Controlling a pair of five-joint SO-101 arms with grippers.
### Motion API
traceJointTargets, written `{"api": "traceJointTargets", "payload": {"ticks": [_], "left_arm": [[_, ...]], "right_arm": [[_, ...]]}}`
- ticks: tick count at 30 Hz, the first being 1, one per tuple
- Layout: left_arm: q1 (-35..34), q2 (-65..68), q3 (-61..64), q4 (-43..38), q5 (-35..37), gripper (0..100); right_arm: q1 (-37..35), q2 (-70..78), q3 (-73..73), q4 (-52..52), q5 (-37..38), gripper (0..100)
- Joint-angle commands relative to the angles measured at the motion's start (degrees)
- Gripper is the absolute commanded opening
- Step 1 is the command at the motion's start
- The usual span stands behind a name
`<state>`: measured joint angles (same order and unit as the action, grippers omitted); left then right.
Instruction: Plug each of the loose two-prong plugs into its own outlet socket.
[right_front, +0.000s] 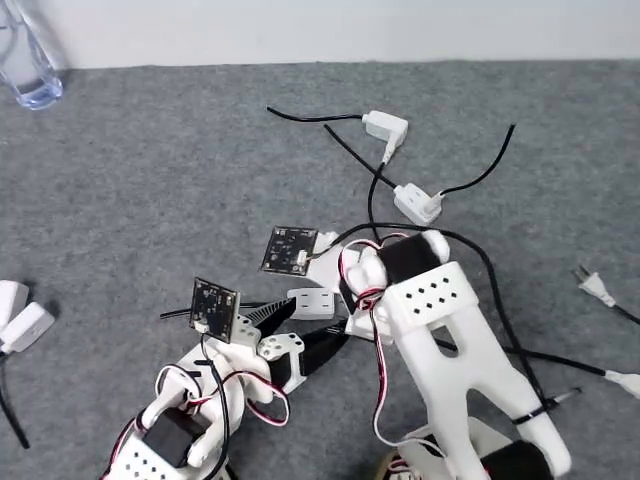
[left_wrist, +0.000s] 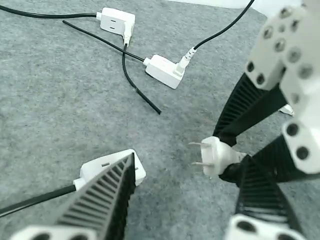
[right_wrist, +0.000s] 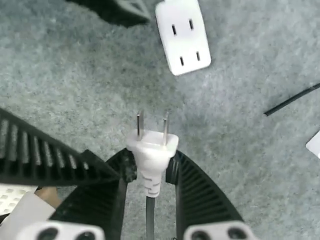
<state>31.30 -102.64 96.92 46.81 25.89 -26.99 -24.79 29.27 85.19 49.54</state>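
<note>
Just short of the outlet socket (right_wrist: 182, 35) on the grey surface (right_front: 120, 200), the right gripper (right_wrist: 150, 168) is clamped on a two-prong plug (right_wrist: 151, 147), but with the left gripper (right_front: 318, 325) spread open beside that socket, an off-line push could just shove it away.

No writing, number or sign can be read. The far circuit board (right_front: 291, 250) and the near circuit board (right_front: 215, 308) on the arms bear pale marks, too small to make out. The outlet socket (right_wrist: 182, 36) and the plug (right_wrist: 151, 150) show no legible lettering.
</note>
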Motion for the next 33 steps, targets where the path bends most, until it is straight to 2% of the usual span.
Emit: {"api": "traceJointTargets", "payload": {"ticks": [1,6,19,33], "left_arm": [[0.0,-0.44,-0.48,0.09,0.26,31],[0.0,-0.44,-0.4,0.18,0.18,31],[0.0,-0.44,-0.4,0.35,0.18,31],[0.0,-0.35,-0.4,1.23,0.18,31]], "right_arm": [[-0.75,-2.07,-0.53,1.54,-0.26,0.8],[-0.66,-4.0,-0.88,3.12,-0.35,0.8],[-1.01,-21.41,-0.7,11.56,-0.44,0.8],[-1.01,-22.99,-0.62,11.74,-3.43,0.8]]}}
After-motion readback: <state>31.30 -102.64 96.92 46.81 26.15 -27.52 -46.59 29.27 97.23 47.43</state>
